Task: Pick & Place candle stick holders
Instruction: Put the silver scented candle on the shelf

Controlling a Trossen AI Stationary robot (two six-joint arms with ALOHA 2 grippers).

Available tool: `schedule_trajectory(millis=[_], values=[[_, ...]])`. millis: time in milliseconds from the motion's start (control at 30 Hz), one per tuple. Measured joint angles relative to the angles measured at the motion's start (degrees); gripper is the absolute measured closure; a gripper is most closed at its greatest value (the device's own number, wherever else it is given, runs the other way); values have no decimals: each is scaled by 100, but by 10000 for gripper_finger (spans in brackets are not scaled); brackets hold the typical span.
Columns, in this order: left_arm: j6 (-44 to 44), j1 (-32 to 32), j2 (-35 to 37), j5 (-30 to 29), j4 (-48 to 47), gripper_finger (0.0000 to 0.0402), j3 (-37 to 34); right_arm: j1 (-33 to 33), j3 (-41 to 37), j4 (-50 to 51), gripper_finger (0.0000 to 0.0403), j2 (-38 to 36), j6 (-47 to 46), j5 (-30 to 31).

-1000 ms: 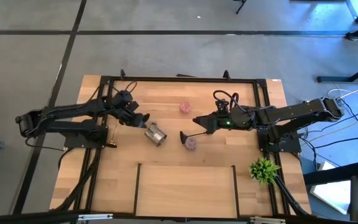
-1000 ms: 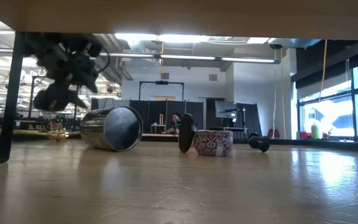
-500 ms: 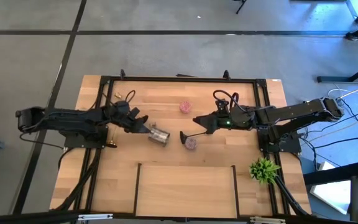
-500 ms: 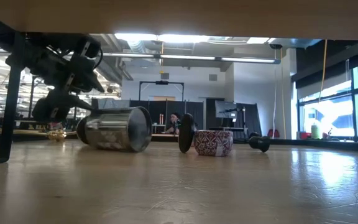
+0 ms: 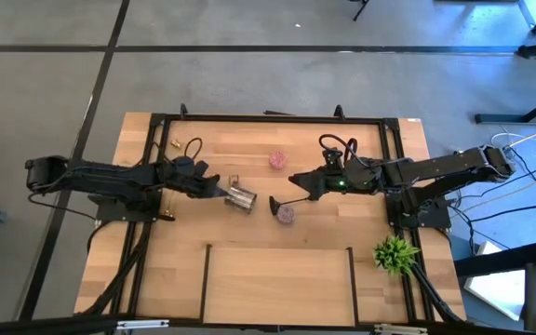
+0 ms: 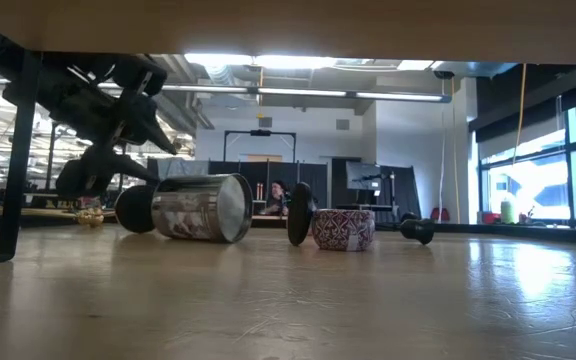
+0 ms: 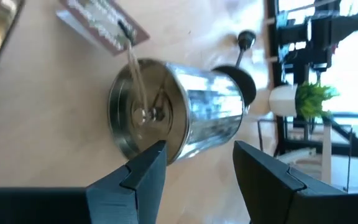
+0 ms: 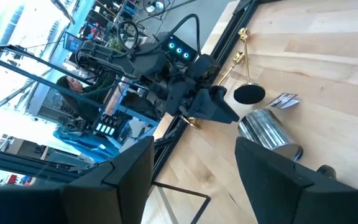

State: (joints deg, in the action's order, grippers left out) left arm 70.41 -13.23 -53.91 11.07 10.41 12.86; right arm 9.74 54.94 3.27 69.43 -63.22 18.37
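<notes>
The shiny silver candle stick holder (image 5: pixel 240 197) lies on its side on the table, with a paper tag (image 7: pixel 101 28) tied to its closed end. My left gripper (image 5: pixel 218 190) is open, low over the table, right at that closed end (image 7: pixel 143 118). The black thin-stemmed holder (image 5: pixel 275 203) lies on its side just beyond. One pink holder (image 5: pixel 287 215) stands beside it and another (image 5: pixel 276 160) stands farther back. My right gripper (image 5: pixel 292 180) hangs open above the black holder, clear of it. Small gold holders (image 5: pixel 173 144) lie at the far left. My left gripper comes at the silver holder slanting down from the table's left. One fingertip (image 7: pixel 157 152) stands right at the rim of the closed end (image 7: pixel 129 140). Whether it touches, I cannot tell. The holder rests on its side wall on the table.
A black rail frame (image 5: pixel 268 118) runs around the working area, and a black outline (image 5: pixel 277 248) marks a rectangle at the near middle. A green spiky plant (image 5: pixel 394 253) stands at the near right. One gold piece (image 5: pixel 167 217) lies by the left rail.
My left gripper has swung toward the table's near edge and the silver holder, and it has sunk lower. The silver holder has turned about on the table. Its open end, which faced the near edge, now points toward the right. It has also slid a little to the right.
</notes>
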Motion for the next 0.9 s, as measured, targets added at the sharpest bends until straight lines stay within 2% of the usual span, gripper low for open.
schedule_trajectory(millis=[500, 900], values=[[234, 183, -317, -453, 220, 219, 0, 0, -2, 39, 174, -2, 0, -2], [385, 275, -1036, -574, 1380, 219, 0, 0, -2, 39, 174, -2, 0, -3]])
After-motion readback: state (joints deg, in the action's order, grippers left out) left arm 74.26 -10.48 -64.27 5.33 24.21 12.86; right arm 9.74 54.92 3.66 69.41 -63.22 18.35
